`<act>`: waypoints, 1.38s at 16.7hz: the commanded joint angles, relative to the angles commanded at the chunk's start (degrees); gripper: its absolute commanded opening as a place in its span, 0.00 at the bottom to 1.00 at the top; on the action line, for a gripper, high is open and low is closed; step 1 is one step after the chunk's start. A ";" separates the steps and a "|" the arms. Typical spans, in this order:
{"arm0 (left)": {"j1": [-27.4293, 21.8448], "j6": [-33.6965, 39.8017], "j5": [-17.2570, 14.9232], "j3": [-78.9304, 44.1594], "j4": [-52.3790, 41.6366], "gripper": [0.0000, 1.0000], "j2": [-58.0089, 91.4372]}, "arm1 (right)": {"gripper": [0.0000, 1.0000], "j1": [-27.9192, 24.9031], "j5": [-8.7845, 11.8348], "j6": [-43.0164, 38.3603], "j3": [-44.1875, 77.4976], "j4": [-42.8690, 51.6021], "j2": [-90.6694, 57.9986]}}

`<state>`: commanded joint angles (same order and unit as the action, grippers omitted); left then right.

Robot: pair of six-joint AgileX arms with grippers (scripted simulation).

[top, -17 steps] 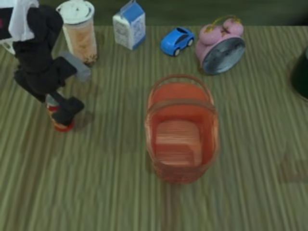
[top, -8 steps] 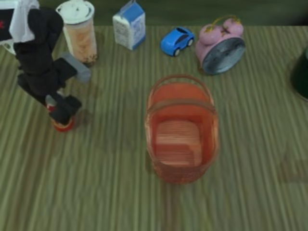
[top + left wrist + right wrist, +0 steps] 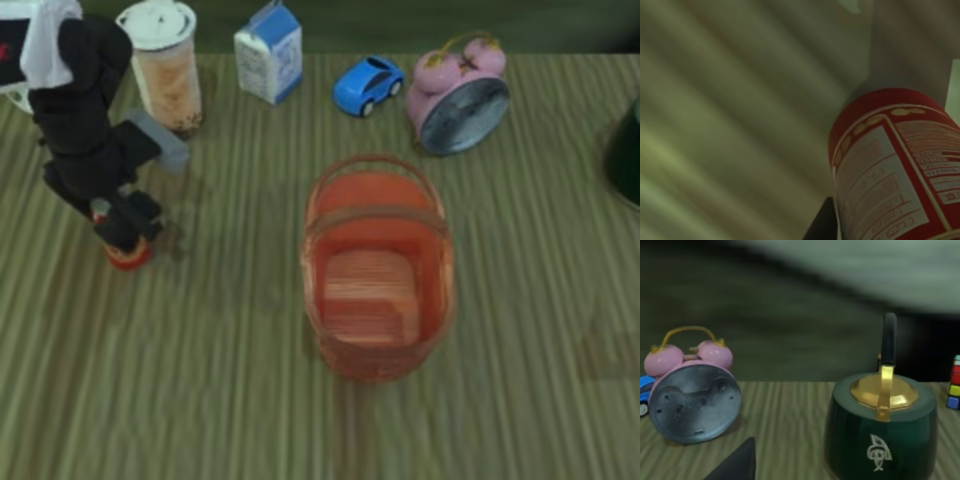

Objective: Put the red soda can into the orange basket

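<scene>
The red soda can (image 3: 128,256) stands at the left of the table, mostly hidden under my left gripper (image 3: 122,222). The left wrist view shows the can's red side and white label (image 3: 890,170) up close, with one dark finger (image 3: 824,225) pressed against its edge. That gripper is shut on the can. The orange basket (image 3: 378,362) sits near the middle of the table, holding nothing, well to the right of the can. My right gripper (image 3: 800,475) is parked off the top view's right side. It is open, and one fingertip (image 3: 742,462) shows.
Along the back stand a clear cup with a white lid (image 3: 165,65), a milk carton (image 3: 268,50), a blue toy car (image 3: 368,85) and a pink alarm clock (image 3: 458,95). A dark green kettle (image 3: 880,430) sits at the right edge, with a colour cube (image 3: 954,382) beyond it.
My left gripper has drawn back and settled lower over the can, and its fingers have closed in on it. The can has shifted slightly with it. The basket has not moved.
</scene>
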<state>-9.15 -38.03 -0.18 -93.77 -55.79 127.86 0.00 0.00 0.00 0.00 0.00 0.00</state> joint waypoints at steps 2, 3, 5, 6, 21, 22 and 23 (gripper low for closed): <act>0.00 0.00 0.00 0.00 0.00 0.00 0.00 | 1.00 0.00 0.00 0.00 0.00 0.00 0.00; 0.00 0.00 0.00 0.00 0.00 0.00 0.00 | 1.00 0.00 0.00 0.00 0.00 0.00 0.00; 0.00 0.00 0.00 0.00 0.00 0.00 0.00 | 1.00 0.00 0.00 0.00 0.00 0.00 0.00; 0.00 0.00 0.00 0.00 0.00 0.00 0.00 | 1.00 0.00 0.00 0.00 0.00 0.00 0.00; -4.07 12.76 -27.16 7.33 37.53 0.00 -1.04 | 1.00 0.00 0.00 0.00 0.00 0.00 0.00; -4.60 14.85 -31.11 8.64 43.25 0.00 -1.25 | 1.00 0.00 0.00 0.00 0.00 0.00 0.00; -5.12 16.99 -35.10 10.03 49.06 0.00 -1.54 | 1.00 0.00 0.00 0.00 0.00 0.00 0.00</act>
<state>-14.27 -21.03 -35.28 -83.74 -6.73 126.32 0.00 0.00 0.00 0.00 0.00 0.00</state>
